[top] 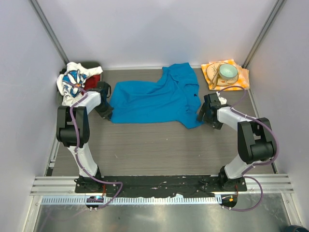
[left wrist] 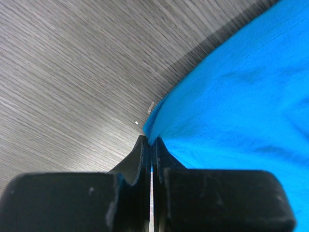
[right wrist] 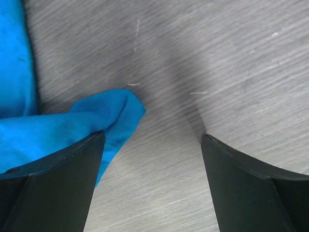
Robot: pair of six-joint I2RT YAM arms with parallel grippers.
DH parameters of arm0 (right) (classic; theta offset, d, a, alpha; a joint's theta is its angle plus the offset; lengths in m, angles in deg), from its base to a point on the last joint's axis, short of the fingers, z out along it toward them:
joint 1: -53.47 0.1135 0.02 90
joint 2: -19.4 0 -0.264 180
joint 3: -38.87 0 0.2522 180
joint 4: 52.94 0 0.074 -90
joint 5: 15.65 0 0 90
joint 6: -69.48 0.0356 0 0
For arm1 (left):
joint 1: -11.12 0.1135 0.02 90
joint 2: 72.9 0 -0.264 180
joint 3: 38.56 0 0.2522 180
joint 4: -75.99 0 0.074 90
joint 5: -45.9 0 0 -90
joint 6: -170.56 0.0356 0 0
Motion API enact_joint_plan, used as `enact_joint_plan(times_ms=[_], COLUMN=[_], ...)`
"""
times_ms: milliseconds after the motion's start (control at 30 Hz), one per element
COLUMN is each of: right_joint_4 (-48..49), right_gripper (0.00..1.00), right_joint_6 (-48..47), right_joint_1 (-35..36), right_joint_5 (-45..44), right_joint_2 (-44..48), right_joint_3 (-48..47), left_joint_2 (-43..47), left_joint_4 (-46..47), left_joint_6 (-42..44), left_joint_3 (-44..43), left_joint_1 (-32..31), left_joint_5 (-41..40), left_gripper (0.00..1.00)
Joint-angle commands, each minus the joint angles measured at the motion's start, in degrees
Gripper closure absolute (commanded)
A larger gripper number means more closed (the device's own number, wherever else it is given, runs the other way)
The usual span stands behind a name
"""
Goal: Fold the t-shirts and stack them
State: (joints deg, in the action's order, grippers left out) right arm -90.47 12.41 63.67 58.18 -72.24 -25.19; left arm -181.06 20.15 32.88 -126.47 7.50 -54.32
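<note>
In the far left corner of the table (top: pixel 159 150), the daisy-print t-shirt (top: pixel 71 81) lies crumpled against the red t-shirt (top: pixel 94 72); neither is folded yet. The left tool (left wrist: pixel 151 143) is clamped shut on the left edge of the blue t-shirt (top: pixel 154 99), which lies loosely spread mid-table. The right tool (right wrist: pixel 153 137) stands wide open, a blue corner lying just beside its left finger, not pinched. The step looks like securing both ends before the first fold. Next, the right tool should probably shift over that corner and close. The bowl (top: pixel 228 71) on the checked napkin (top: pixel 241 79) sits far right.
</note>
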Motion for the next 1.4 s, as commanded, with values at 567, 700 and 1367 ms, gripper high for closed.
enact_joint_plan(times_ms=[567, 700, 1367], right_joint_4=[4.4, 3.5, 2.3], right_gripper=[0.88, 0.99, 0.99], right_joint_6=[0.4, 0.5, -13.8], right_joint_1=[-0.2, 0.0, 10.4], right_joint_5=[2.6, 1.8, 8.2], right_joint_2=[-6.6, -6.3, 18.1], right_joint_3=[-3.9, -4.8, -36.1], left_joint_2=[2.8, 4.3, 26.2], left_joint_4=[-0.7, -1.0, -2.9], left_joint_6=[0.5, 0.6, 4.7], left_joint_3=[-0.6, 0.0, -20.5], left_joint_1=[0.4, 0.5, 0.5], left_joint_5=[-0.7, -1.1, 1.2], left_gripper=[1.00, 1.00, 1.00])
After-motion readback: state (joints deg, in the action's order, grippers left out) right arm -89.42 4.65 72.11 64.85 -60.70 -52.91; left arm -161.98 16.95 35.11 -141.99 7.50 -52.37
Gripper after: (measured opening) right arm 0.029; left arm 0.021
